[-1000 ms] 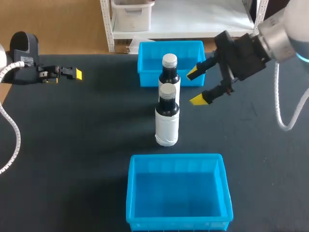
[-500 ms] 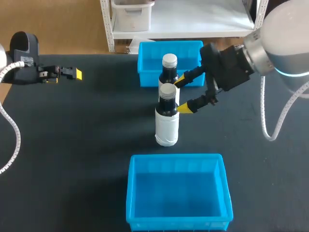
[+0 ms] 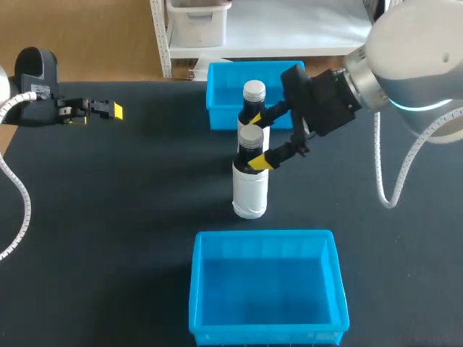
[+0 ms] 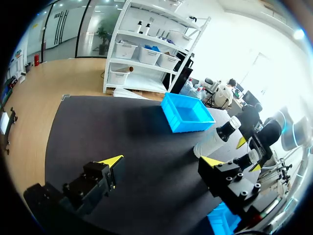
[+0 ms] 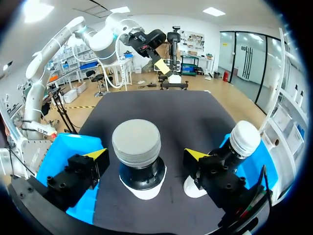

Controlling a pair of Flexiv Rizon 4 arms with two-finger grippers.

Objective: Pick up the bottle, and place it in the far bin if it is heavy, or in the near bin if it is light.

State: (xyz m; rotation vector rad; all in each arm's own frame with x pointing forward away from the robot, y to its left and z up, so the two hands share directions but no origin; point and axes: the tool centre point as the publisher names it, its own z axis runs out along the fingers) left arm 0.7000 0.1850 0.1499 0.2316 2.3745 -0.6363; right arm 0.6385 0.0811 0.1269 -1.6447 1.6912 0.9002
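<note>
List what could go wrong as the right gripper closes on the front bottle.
1. The right gripper straddles the front bottle, fingers open, and its far finger stands close to the rear bottle, which could get nudged over.
2. The fingers sit high, at the neck; a grip there might slip or let the bottle swing.

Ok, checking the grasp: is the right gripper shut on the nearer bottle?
Open: the right gripper straddles the nearer bottle, with gaps visible on both sides.
</note>
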